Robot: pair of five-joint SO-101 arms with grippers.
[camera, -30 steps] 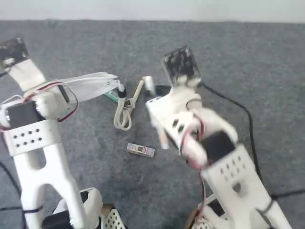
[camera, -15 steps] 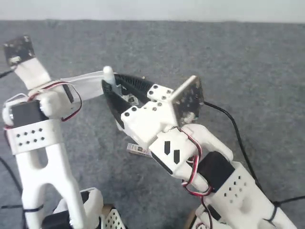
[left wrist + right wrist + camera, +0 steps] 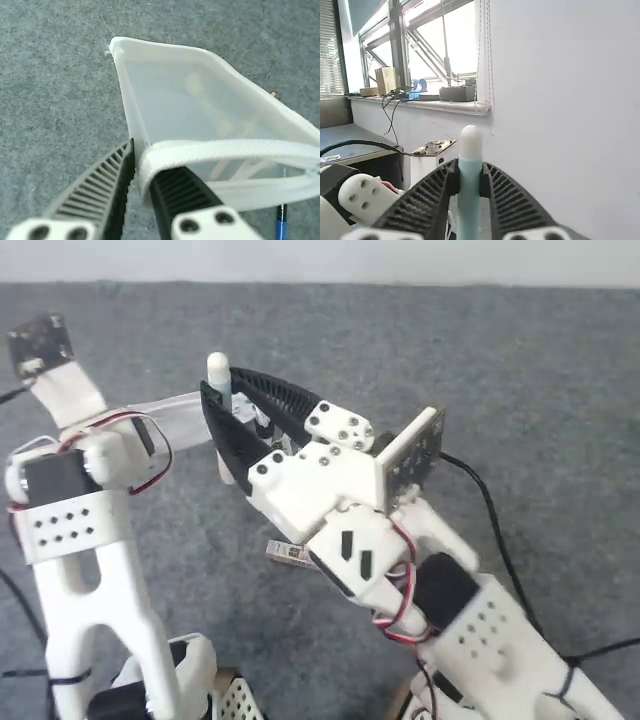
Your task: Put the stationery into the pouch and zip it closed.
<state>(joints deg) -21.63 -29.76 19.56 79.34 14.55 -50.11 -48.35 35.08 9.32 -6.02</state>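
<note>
Grey felt-like carpet covers the table. The left claw is clamped shut on the zipper rim of a translucent white plastic pouch with a white zipper, the rim pinched between its two black ribbed fingers. The pouch's mouth gapes open right at the claw and its body stretches away from the fingertips. Pale shapes show through its wall, though it is not clear whether they lie inside or underneath. A thin dark-blue pen rests on the carpet by the mouth, to the right of the claw. In the high view the pouch reaches across to the right claw, which sits at the pouch's far end. The right claw is closed firmly on a pale teal pen with a rounded white cap, held upright with the cap standing above the fingertips. A small pale rectangular block lies on the carpet behind the right claw, beside that arm's body.
</note>
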